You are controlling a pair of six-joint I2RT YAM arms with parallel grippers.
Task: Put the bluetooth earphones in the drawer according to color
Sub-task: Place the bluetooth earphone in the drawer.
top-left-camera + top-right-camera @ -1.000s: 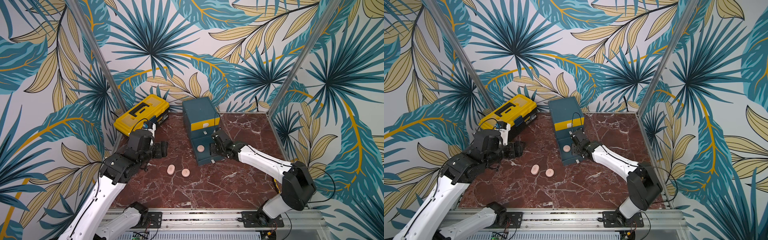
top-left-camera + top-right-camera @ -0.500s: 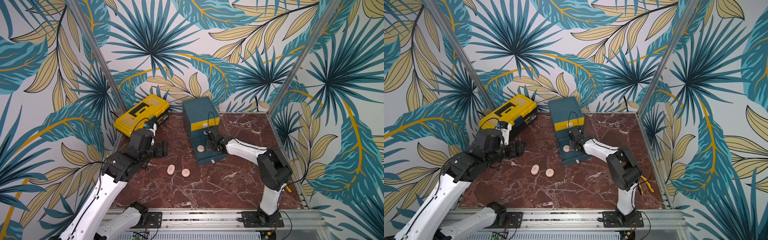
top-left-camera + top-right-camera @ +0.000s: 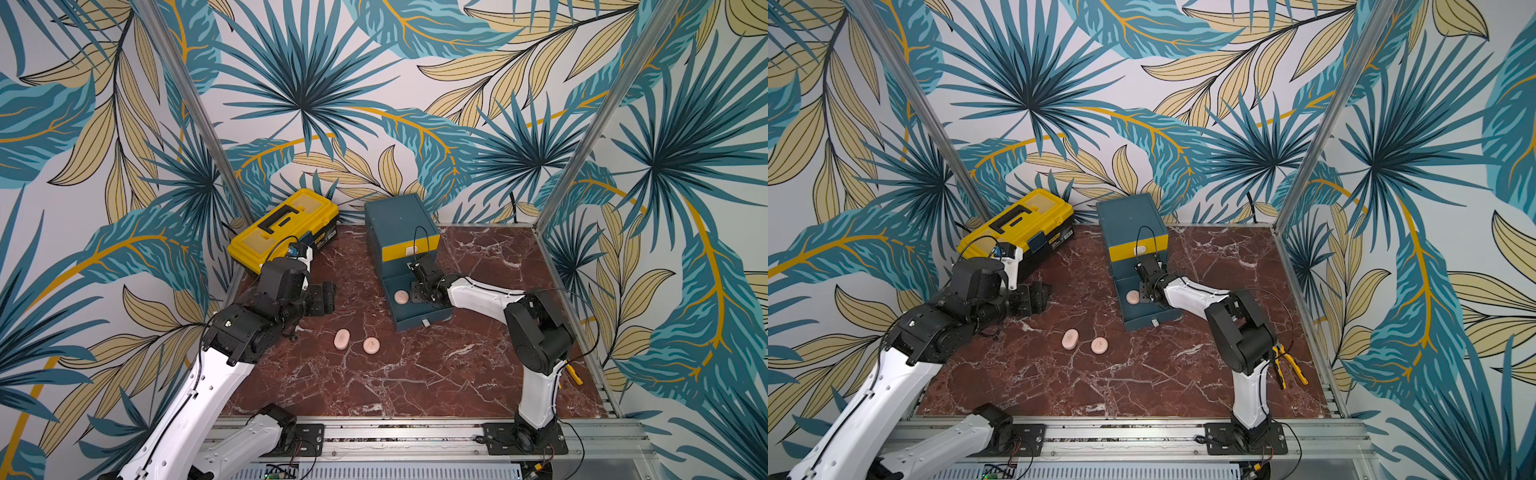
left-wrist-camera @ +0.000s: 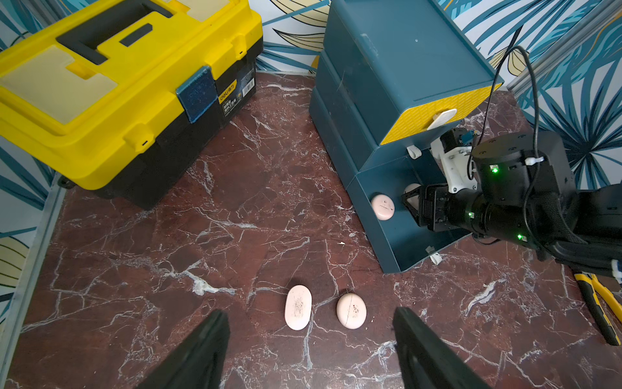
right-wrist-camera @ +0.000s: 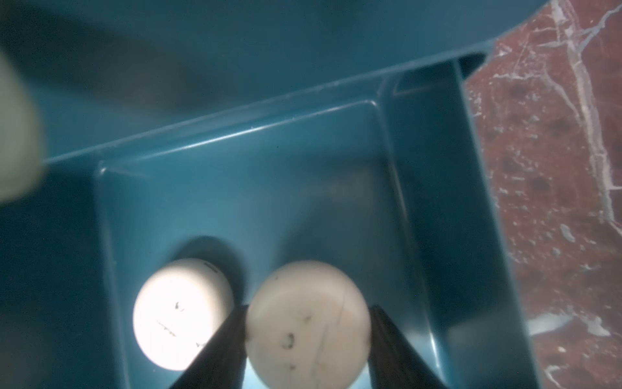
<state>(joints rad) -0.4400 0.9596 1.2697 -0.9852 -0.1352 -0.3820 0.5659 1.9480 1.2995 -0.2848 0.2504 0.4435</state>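
While one pink earphone case (image 5: pixel 308 336) sits between the jaws of the right tool (image 5: pixel 309 306) in the pulled-out bottom drawer (image 3: pixel 424 322), grip impossible to tell, second case (image 5: pixel 178 313) beside it, teal chest (image 3: pixel 395 220) at 12 o'clock on the table (image 3: pixel 415 374), two pink cases (image 3: pixel 341 338) mid-table, left tool (image 3: pixel 322 294) wide open at their 11 o'clock.

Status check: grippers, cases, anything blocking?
Left gripper open, aimed at two pink cases on table. Right gripper in open bottom drawer, pink case between fingers, grip unclear; second case beside it. Nothing blocking.
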